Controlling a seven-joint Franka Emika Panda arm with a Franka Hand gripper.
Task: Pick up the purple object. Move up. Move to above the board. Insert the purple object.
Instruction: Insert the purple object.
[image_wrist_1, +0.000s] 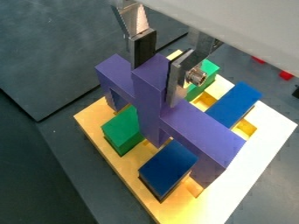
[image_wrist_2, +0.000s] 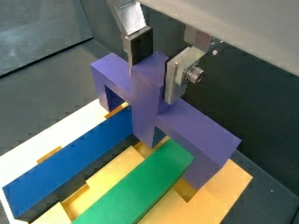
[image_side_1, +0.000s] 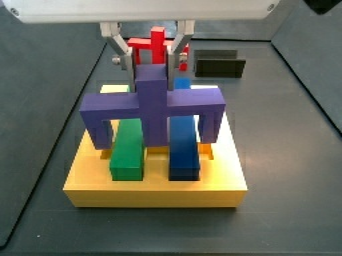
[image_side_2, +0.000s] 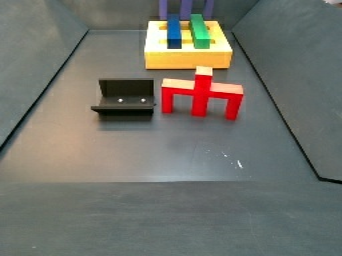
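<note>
The purple object (image_side_1: 154, 100) is held upright above the yellow board (image_side_1: 154, 190). Its crossbar spans the green bar (image_side_1: 127, 150) and the blue bar (image_side_1: 185, 150), and its legs hang above the board. It shows in both wrist views (image_wrist_1: 176, 118) (image_wrist_2: 146, 96). My gripper (image_wrist_1: 158, 66) is at the top of the central stem, with a finger flat against each side and no gap showing, also in a wrist view (image_wrist_2: 158, 63) and a side view (image_side_1: 158, 65). In a side view the board (image_side_2: 187, 55) lies at the far end and the gripper is out of frame.
A red piece (image_side_2: 203, 95) of similar shape stands on the dark floor in front of the board. The dark fixture (image_side_2: 124, 98) stands to its left. Dark walls ring the floor. The red piece (image_side_1: 159, 42) and fixture (image_side_1: 221, 67) show behind the gripper.
</note>
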